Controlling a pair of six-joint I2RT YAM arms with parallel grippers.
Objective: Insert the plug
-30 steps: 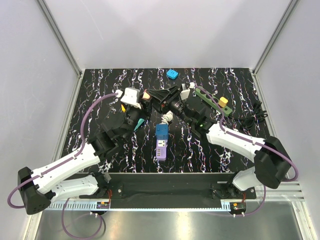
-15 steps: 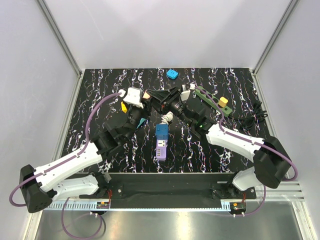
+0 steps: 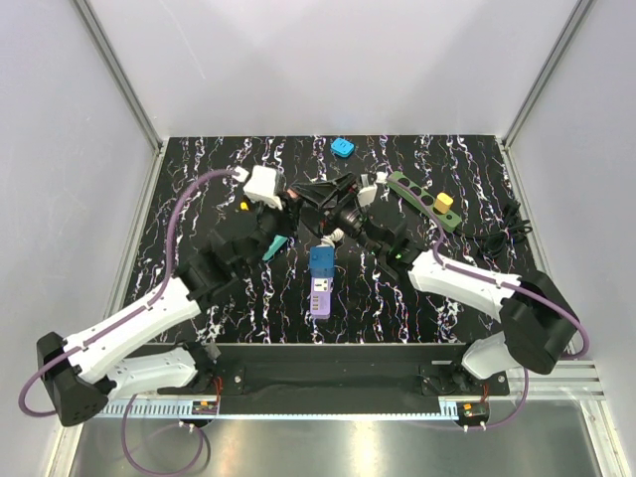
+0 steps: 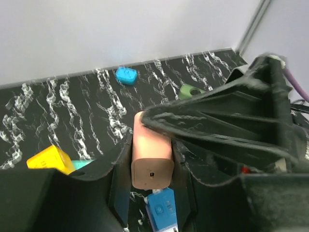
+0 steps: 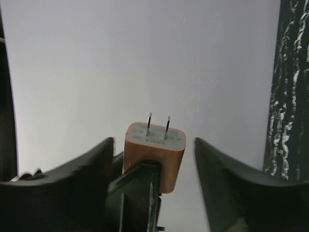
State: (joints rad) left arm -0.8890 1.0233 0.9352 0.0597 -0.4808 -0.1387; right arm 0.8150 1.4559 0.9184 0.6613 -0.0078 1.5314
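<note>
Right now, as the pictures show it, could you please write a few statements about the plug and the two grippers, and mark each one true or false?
1. The peach plug sits between the fingers of the left gripper. True.
2. The right gripper is clamped on the plug. False: in the right wrist view its fingers stand wide apart, clear of the plug on both sides.
3. The plug's two prongs are bare, not in any socket. True.
4. The small blue block lies at the near edge of the table, by the arm bases. False: it lies near the far edge.
</note>
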